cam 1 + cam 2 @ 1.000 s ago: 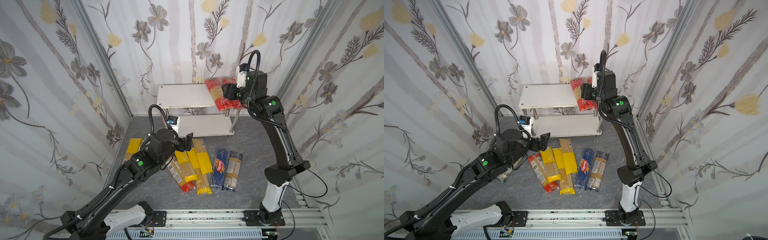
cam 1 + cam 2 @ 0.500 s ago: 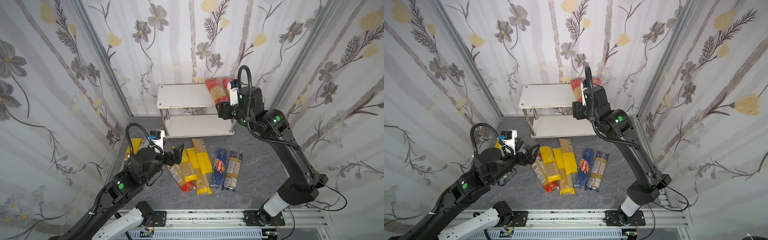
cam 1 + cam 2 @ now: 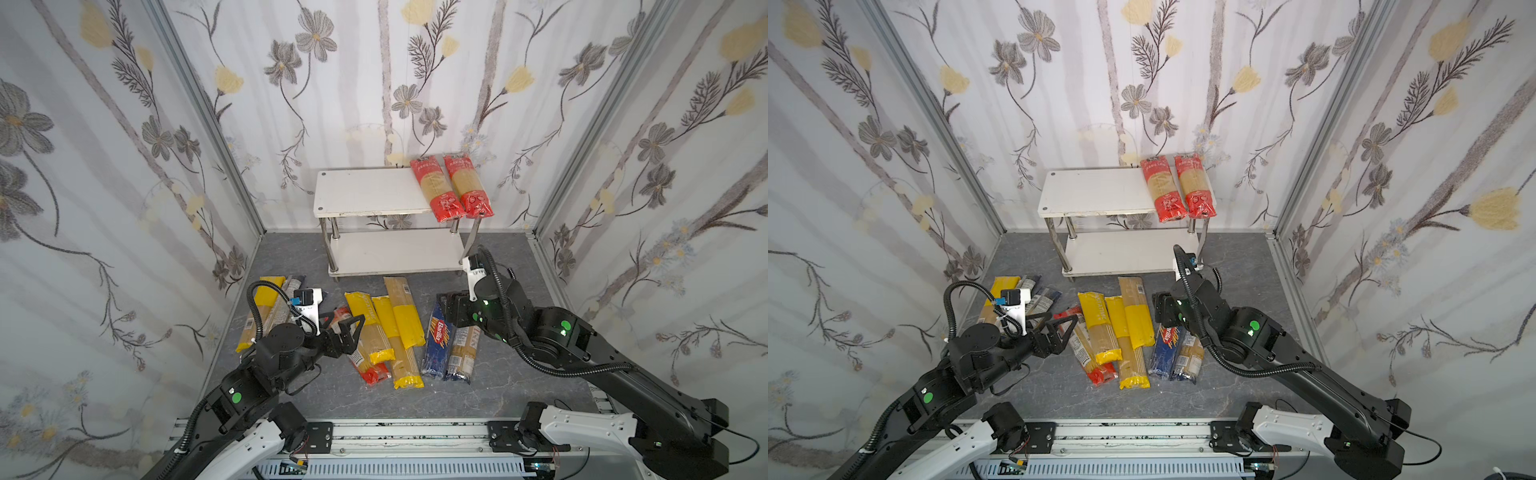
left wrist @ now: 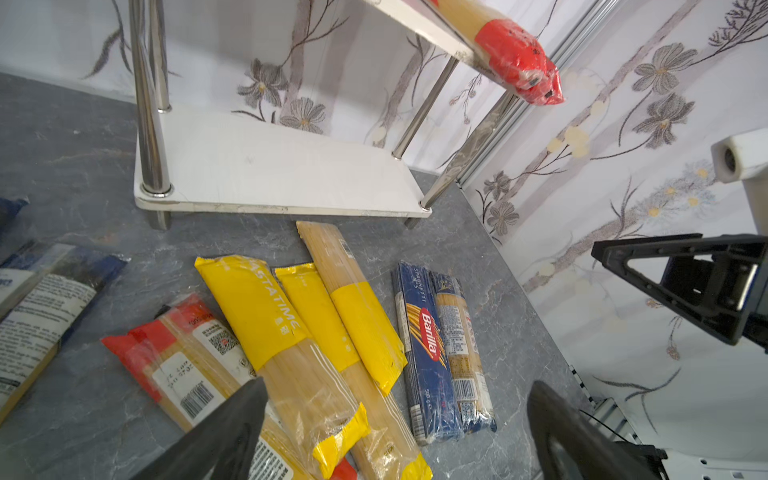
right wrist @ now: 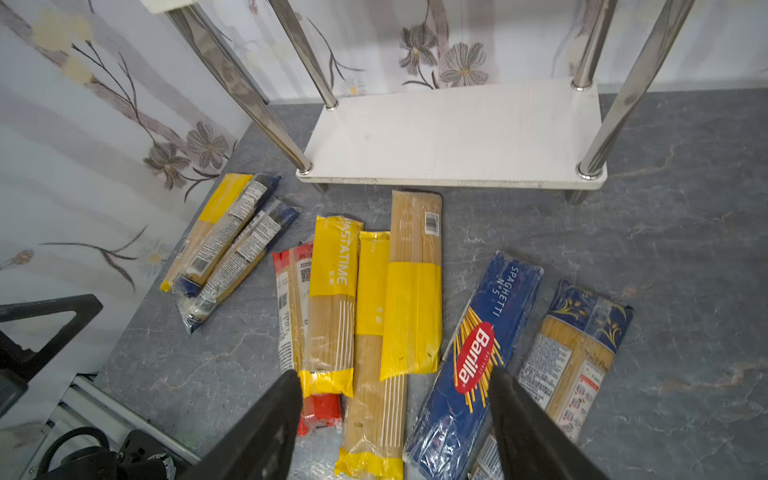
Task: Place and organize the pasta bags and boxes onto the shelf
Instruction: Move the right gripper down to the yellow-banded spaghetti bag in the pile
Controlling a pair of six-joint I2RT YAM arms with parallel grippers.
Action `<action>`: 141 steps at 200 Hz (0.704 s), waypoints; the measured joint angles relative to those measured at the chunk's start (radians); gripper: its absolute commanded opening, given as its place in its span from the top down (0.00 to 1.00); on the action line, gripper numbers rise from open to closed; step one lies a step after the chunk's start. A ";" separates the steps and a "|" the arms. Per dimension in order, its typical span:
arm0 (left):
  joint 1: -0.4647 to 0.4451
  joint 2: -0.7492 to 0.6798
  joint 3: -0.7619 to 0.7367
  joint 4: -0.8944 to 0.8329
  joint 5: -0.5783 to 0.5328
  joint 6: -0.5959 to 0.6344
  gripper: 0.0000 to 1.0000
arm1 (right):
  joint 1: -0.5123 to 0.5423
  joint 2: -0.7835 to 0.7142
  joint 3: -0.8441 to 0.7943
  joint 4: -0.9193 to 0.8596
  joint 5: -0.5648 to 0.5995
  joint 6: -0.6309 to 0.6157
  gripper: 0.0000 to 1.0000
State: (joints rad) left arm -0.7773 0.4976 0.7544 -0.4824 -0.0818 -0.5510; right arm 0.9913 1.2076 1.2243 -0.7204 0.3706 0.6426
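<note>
Left gripper (image 4: 397,384): spread wide, pinching nothing, above yellow-ended bags (image 4: 266,316) on floor (image 3: 498,386); right gripper (image 5: 392,372): spread, empty, above Barilla box (image 5: 473,357); two red-ended bags (image 3: 436,189) side by side at right end of shelf (image 3: 365,193) top board; other packs (image 3: 266,301) on floor before shelf.

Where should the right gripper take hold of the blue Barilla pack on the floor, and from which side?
Across the narrow width of the Barilla pack, from straight above, probably just shelfward of its red logo. It lies flat, and there gaps open beside the yellow-banded pack and the blue-ended bag; its near end is crowded. The open right gripper hovers over it.
</note>
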 measured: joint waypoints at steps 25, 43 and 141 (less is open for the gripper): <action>-0.001 -0.047 -0.047 -0.015 0.023 -0.052 0.00 | 0.051 -0.035 -0.122 0.021 0.002 0.080 0.28; -0.001 -0.066 -0.063 -0.031 0.035 -0.073 0.00 | 0.071 -0.037 -0.179 0.041 0.001 0.117 0.28; -0.001 0.021 -0.073 -0.070 0.031 -0.071 0.00 | 0.080 0.184 -0.254 0.197 -0.098 0.118 0.26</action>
State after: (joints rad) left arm -0.7780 0.5182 0.6815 -0.5522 -0.0509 -0.6224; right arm 1.0710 1.3914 0.9703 -0.5232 0.2722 0.7609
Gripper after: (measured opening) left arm 0.997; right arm 0.738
